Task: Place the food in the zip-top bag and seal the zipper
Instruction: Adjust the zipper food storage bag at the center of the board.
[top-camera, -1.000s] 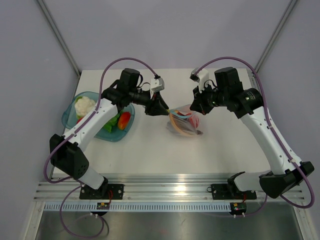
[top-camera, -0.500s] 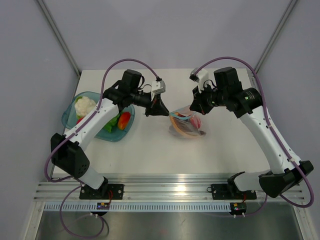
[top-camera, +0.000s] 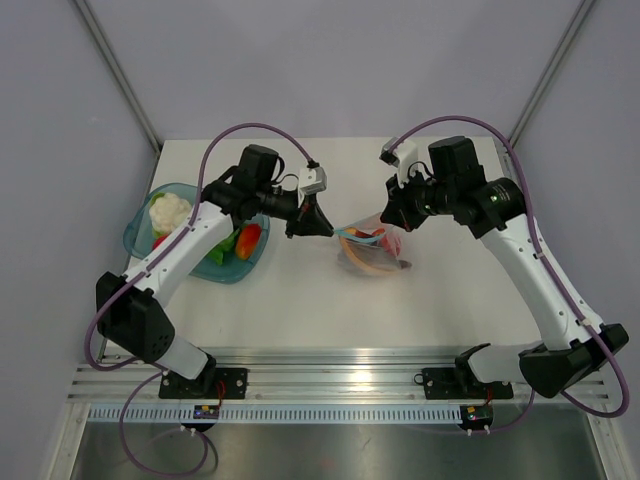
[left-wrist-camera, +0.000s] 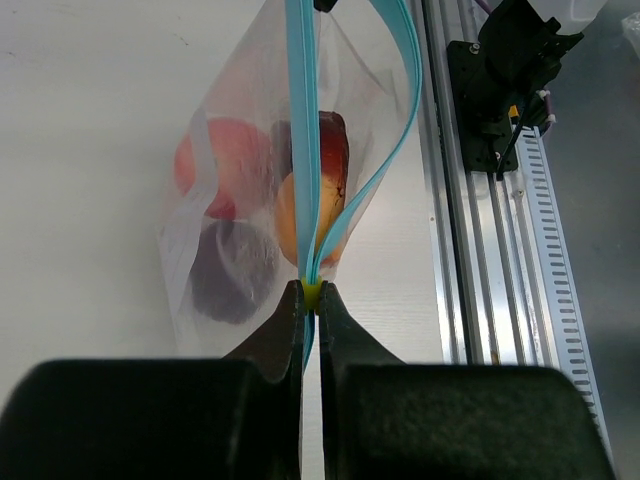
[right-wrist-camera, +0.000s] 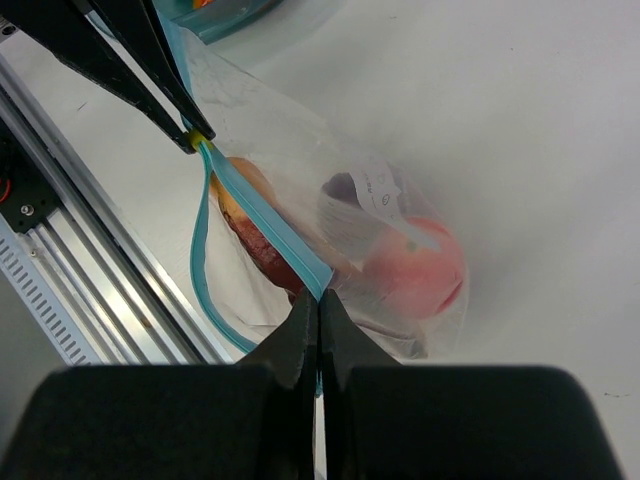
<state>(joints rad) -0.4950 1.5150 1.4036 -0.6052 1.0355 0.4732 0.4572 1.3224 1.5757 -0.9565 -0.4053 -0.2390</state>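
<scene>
The clear zip-top bag (top-camera: 370, 250) hangs between my two grippers over the table. My left gripper (top-camera: 322, 226) is shut on the left end of the teal zipper (left-wrist-camera: 300, 120), at a small yellow-green slider (left-wrist-camera: 312, 291). My right gripper (top-camera: 393, 216) is shut on the other end of the zipper (right-wrist-camera: 268, 222). One zipper strip is straight and the other bows outward (left-wrist-camera: 400, 110), so the mouth gapes. Inside the bag are a red round piece (right-wrist-camera: 415, 270), a dark purple piece (left-wrist-camera: 225, 285) and an orange-red piece (left-wrist-camera: 325, 170).
A teal translucent bowl (top-camera: 140, 232) stands at the left of the table, holding a white cauliflower (top-camera: 168, 212), green pieces and a red-orange piece (top-camera: 248, 240). The aluminium rail (top-camera: 340, 385) runs along the near edge, with both arm bases on it.
The bag's mouth has been drawn a little flatter between the grippers. My left gripper has shifted slightly toward the near edge. My left gripper has closed on the slider, and my right gripper has kept its hold.
</scene>
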